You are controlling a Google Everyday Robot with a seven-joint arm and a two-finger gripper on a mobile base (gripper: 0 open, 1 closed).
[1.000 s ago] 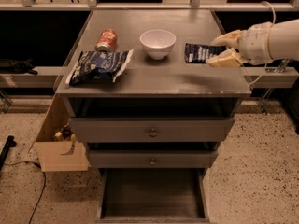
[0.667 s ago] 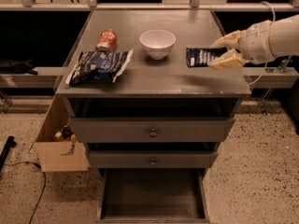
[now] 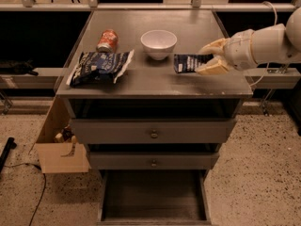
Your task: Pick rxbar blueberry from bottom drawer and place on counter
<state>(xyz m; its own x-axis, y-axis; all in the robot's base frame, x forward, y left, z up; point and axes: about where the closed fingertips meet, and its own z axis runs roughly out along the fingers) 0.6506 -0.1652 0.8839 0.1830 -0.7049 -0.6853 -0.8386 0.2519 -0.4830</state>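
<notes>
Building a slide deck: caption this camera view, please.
End effector holds the rxbar blueberry at the right side of the counter, bottom drawer open below.

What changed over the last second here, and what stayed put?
The gripper, holding the rxbar blueberry throughout, carried it toward the white bowl and lower over the counter. Nothing was released. The chip bag, can, bowl and open bottom drawer stayed as they were.

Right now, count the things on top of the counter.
4: a can back left, a chip bag front left, a bowl centre, and the bar at right, in the gripper. Nothing looks hidden.
</notes>
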